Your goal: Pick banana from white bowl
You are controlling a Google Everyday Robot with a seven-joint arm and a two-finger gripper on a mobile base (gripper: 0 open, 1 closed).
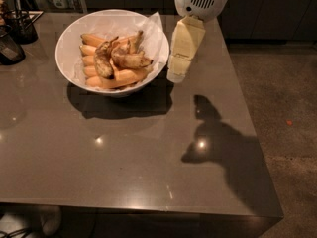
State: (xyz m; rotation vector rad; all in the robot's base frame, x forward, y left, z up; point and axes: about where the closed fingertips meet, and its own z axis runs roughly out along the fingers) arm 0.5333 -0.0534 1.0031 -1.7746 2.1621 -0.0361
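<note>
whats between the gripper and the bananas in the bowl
In the camera view, only the white bowl's right rim and its crinkled paper liner separate the gripper, hanging just right of the bowl, from the bananas.

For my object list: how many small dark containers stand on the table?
2 dark containers: one at the far left corner, the other in front of it, cut by the left edge; more may lie outside view. The gripper hangs right of the white bowl.

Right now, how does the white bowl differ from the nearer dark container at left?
The white bowl is wide, pale and holds bananas; the dark container is small and nearly black. The bowl sits beside the gripper; the container at the table's left edge. Both rest on the table.
</note>
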